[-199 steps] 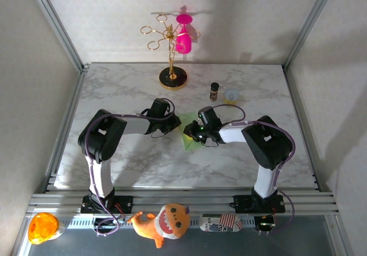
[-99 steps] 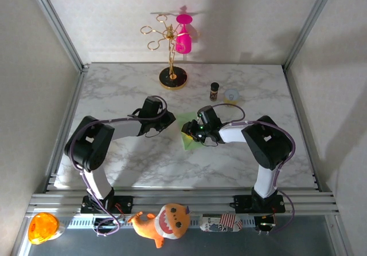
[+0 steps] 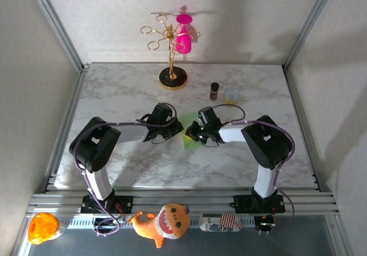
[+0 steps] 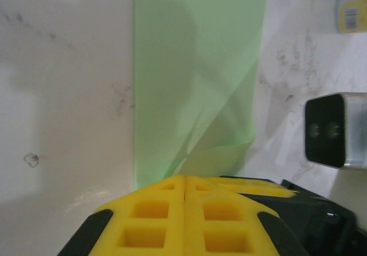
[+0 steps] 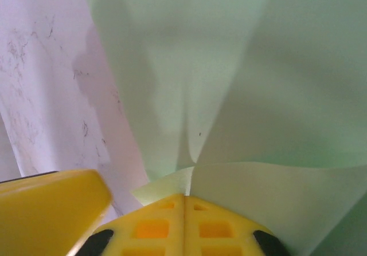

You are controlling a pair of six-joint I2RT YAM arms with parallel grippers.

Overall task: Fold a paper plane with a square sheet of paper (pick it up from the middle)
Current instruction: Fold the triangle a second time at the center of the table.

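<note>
The pale green sheet of paper (image 3: 184, 140) lies at mid table, folded into a narrow band (image 4: 195, 67) with a diagonal flap lifted off it. My right gripper (image 3: 191, 133) is at its right side. In the right wrist view its yellow pads (image 5: 184, 197) are shut, with the raised flap (image 5: 275, 193) coming out from between them. My left gripper (image 3: 172, 125) sits at the paper's left edge. Its pads (image 4: 184, 178) are pressed together, tips over the paper's near end. I cannot see paper between them. One left finger (image 5: 51, 201) shows beside the right pads.
A gold rack (image 3: 172, 75) with a pink cup (image 3: 183, 41) stands at the back. A small dark bottle (image 3: 214, 90) and a pale cup (image 3: 231, 95) are back right. A plush toy (image 3: 163, 221) and an orange object (image 3: 43, 226) lie below the front rail.
The left gripper shifted slightly left, then came back to the paper's left edge. The right gripper's jaws closed on the flap. The right arm hardly moved.
</note>
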